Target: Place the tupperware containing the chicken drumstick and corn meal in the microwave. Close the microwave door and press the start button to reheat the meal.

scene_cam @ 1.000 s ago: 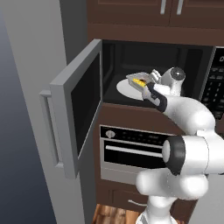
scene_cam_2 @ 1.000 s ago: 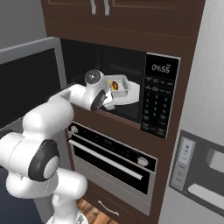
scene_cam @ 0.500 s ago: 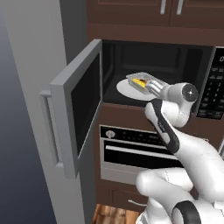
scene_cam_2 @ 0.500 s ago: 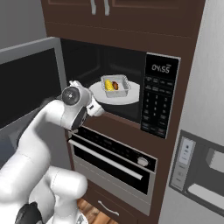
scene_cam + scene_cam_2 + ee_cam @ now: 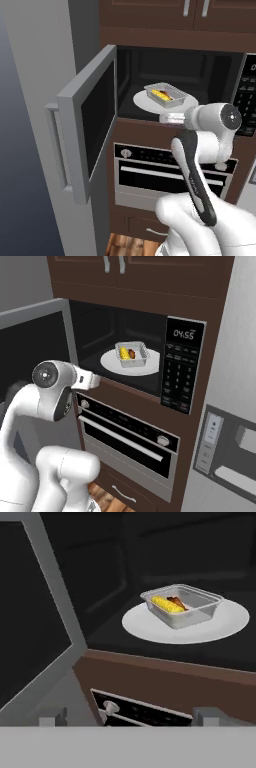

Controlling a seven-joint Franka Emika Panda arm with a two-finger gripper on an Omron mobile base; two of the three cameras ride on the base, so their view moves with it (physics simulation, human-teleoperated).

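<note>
Since a second ago the arm has pulled back out of the microwave (image 5: pixel 150 331), leaving one tub (image 5: pixel 165 95) with one corn (image 5: pixel 167 604) and one drumstick (image 5: pixel 176 602) on the plate (image 5: pixel 150 628), door (image 5: pixel 92 125) open, claw (image 5: pixel 130 716) empty and spread, level outside.

microwave (image 5: pixel 120 346) mouth: unobstructed | microwave door (image 5: pixel 90 125): swung wide, bounds left side | tupperware (image 5: pixel 181 605): occupies plate (image 5: pixel 150 624) centre
</note>
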